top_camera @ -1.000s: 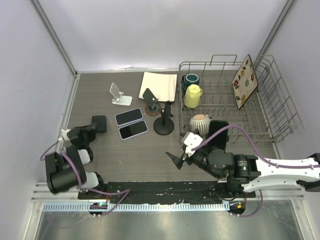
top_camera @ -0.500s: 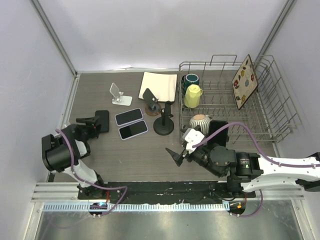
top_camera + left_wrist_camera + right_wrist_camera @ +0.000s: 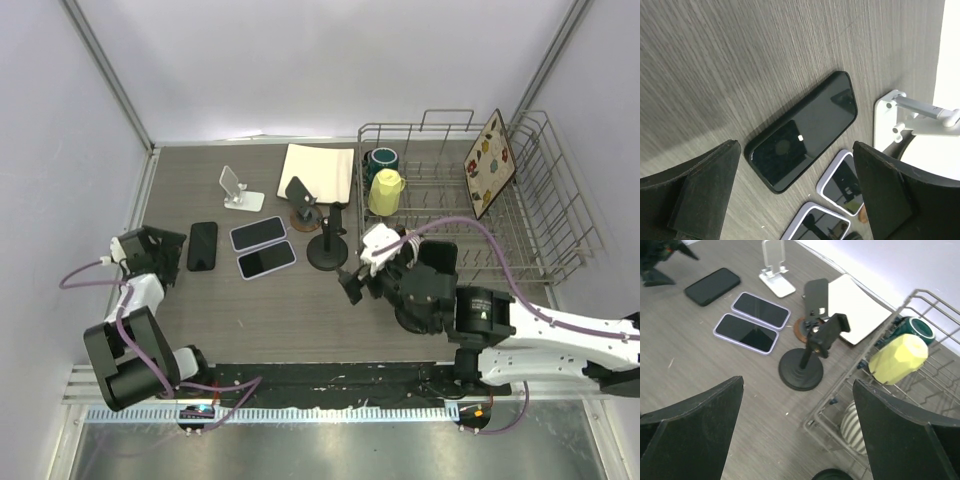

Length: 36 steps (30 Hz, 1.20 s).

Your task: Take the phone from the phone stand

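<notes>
**Black phone flat on the bench, both claws empty**

Your left claw (image 3: 166,257) stands at the left edge of the overhead frame with its jaws spread wide and nothing between them. In its wrist view the two dark fingers (image 3: 700,185) fill the lower corners. The black phone (image 3: 802,132) lies in the gap beyond them, touching neither. It rests flat on the bench (image 3: 250,300), screen up, and runs diagonally from lower left to upper right of that view.

Just to the right of it in the overhead frame, two lilac-cased phones (image 3: 262,246) lie side by side, also flat. Above them sits the white phone stand (image 3: 238,188), well apart from the black phone.

Your right claw (image 3: 355,283) hovers at centre frame, also wide open and holding nothing. In its wrist view the black pole stand (image 3: 802,371) with the round base sits mid-frame. Behind that, a dark panel (image 3: 815,296) tilts on a brown round base, and you cannot tell from these views whether it is a phone. A white pad (image 3: 320,170) lies behind it. The dish rack (image 3: 560,240) fills the right side of the overhead frame and holds a yellow mug (image 3: 385,192) and a patterned plate (image 3: 490,163).
</notes>
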Tool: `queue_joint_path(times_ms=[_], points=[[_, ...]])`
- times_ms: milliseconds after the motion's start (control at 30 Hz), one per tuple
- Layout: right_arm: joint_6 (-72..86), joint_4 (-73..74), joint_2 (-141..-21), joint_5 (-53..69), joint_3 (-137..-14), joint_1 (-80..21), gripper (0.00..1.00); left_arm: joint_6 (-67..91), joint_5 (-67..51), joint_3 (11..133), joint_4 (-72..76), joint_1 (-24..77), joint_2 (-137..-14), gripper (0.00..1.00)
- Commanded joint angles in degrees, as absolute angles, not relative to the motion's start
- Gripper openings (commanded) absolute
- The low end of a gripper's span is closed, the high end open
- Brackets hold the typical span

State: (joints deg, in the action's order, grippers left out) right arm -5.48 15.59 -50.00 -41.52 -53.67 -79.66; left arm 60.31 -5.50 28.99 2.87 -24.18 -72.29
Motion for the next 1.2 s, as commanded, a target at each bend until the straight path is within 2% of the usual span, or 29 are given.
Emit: queue_joint_path(times_ms=[0, 167, 333, 533, 900, 1167], points=[[-0.18, 20.38, -54.30, -33.86, -60.98, -71.20, 0.96, 53.71, 3.07, 34.27, -12.46, -21.37, -68.04, 1.00], [1.23, 25.30, -58.88, -32.00, -66.61, -65.05, 0.96, 48.35, 3.43, 38.40, -16.51, -17.76, -61.97, 1.00], [1.75, 31.62, -59.59, -26.73, -70.57, -53.02, 0.97, 35.62, 7.38, 46.39, -21.61, -8.71, -55.21, 1.00], [8.34, 37.60, -57.40, -22.32, -71.19, -41.33, 0.98, 22.43, 0.54, 51.51, -27.60, -3.87, -50.90, 1.00], [23.81, 51.23, -53.62, -29.96, -73.65, -39.55, 0.98, 18.02, 0.18, 47.29, -27.68, 9.22, -47.72, 1.00], [29.08, 58.27, -54.40, -37.52, -74.09, -39.55, 0.98, 16.17, 3.34, 47.81, -29.88, 12.48, -47.64, 1.00]])
